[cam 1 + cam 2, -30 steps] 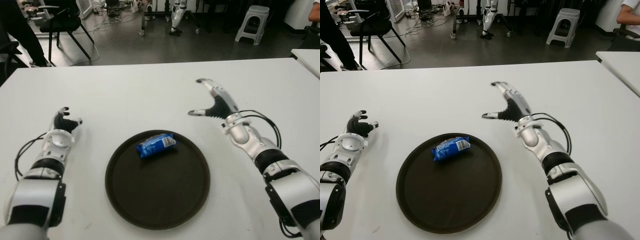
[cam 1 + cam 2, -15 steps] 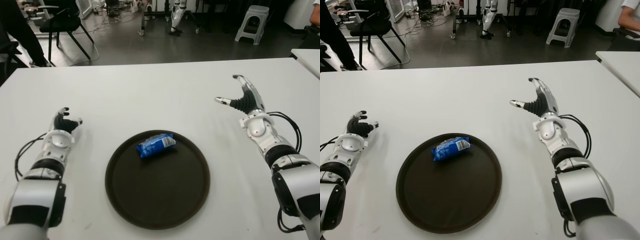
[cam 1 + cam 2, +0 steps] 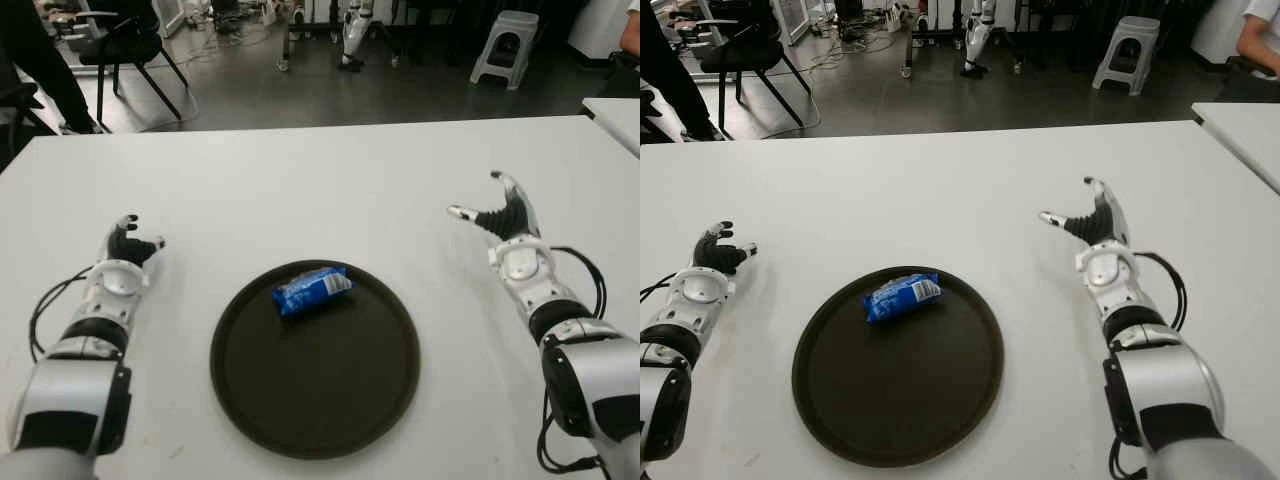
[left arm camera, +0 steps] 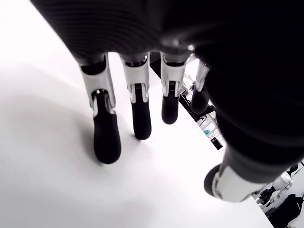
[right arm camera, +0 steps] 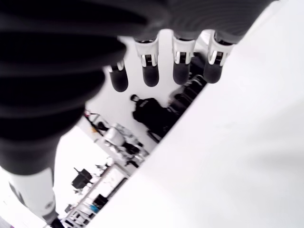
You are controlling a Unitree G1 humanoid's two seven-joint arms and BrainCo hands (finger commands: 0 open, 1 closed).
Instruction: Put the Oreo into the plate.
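One blue Oreo (image 3: 312, 289) packet lies inside the dark plate (image 3: 250, 400) on the white worktop (image 3: 300, 190), apparently delivered. The right hand (image 3: 503, 224), fingers spread and empty, hovers well right of it; the left hand (image 3: 125, 257), relaxed and empty, shows left of the plate.

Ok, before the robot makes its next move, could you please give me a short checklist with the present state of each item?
1. Oreo packet lies inside the plate: ok; it sits in the far part, within the rim.
2. Right robot hand holds nothing: ok; its fingers are spread, and it shows to the right of the plate.
3. Left robot hand holds nothing: ok; it shows to the left of the plate.
4. Both hands stand apart from the plate: ok.
5. Plate lies fully on the table: ok.
6. Packet is undamaged: cannot tell.
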